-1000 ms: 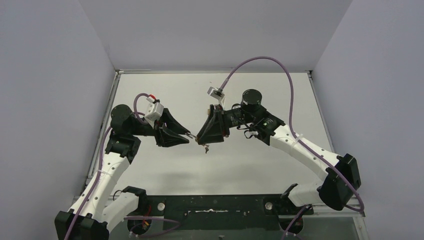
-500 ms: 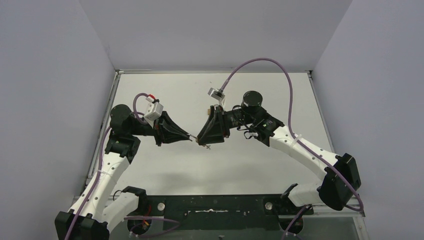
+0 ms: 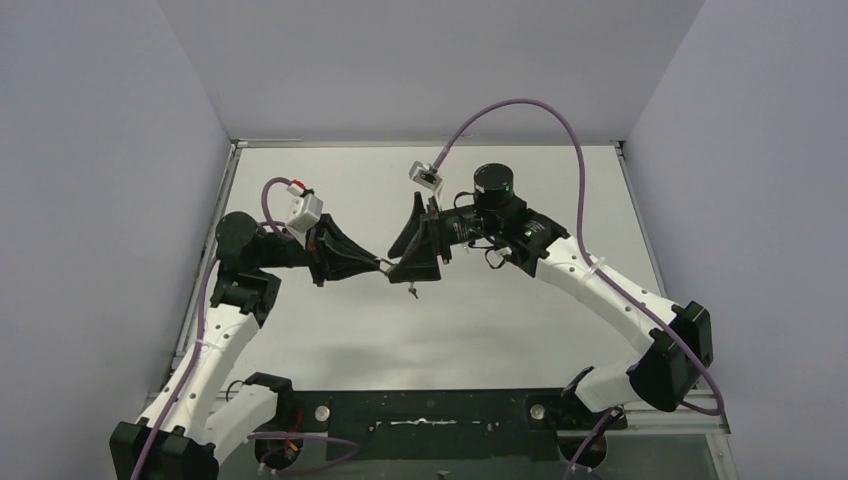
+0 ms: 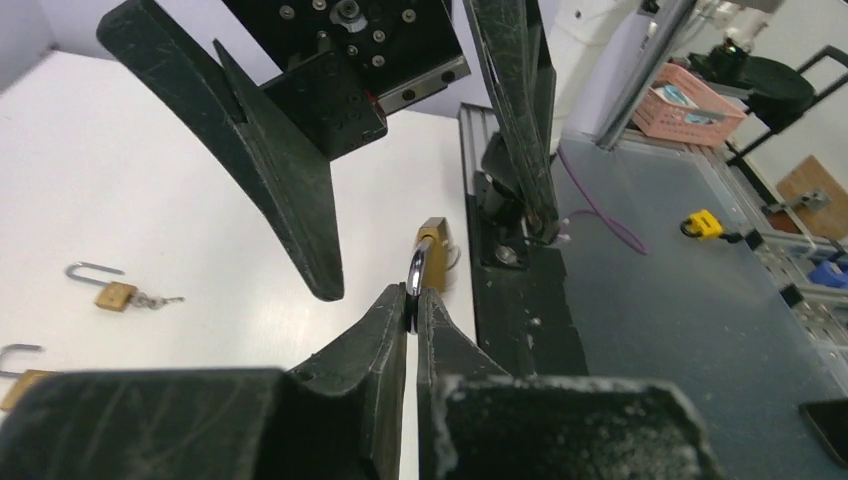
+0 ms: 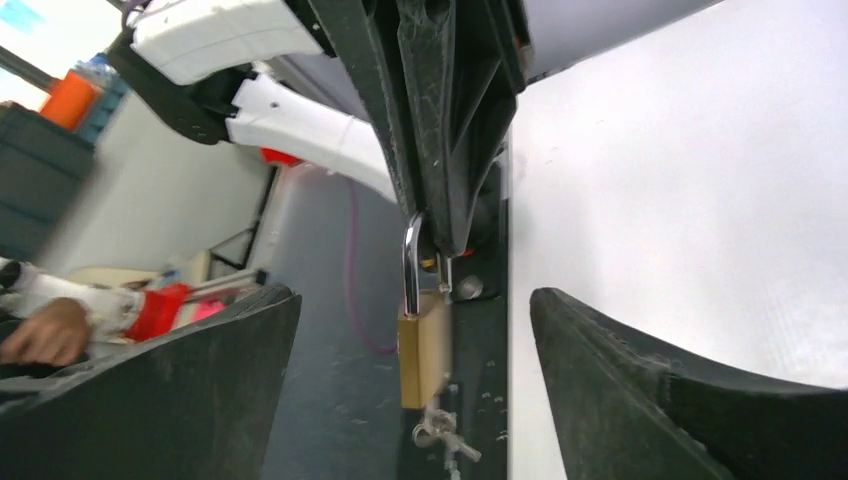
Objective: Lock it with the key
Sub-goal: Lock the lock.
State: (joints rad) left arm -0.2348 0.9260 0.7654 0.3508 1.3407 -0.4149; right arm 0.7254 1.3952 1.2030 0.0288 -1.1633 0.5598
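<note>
A brass padlock [image 5: 424, 360] hangs in the air above the middle of the table. My left gripper [image 4: 412, 300] is shut on its steel shackle [image 4: 415, 275], and the brass body [image 4: 433, 243] points away from it. A key [image 5: 445, 437] on a small ring dangles at the lock's lower end. My right gripper [image 5: 415, 300] is open, one finger on each side of the lock body and neither touching it. From above, the two grippers meet tip to tip: left [image 3: 383, 268], right [image 3: 405, 255]. There the right fingers hide most of the lock.
Two other small brass padlocks with raised shackles lie on the white table, one [image 4: 115, 294] with a key beside it and one [image 4: 20, 385] at the picture's edge. The black base rail [image 3: 430, 415] runs along the near edge. Grey walls enclose the table.
My left gripper has closed on the shackle. My right gripper has let go of the lock body and opened wide, and its arm has shifted a little left and back.
</note>
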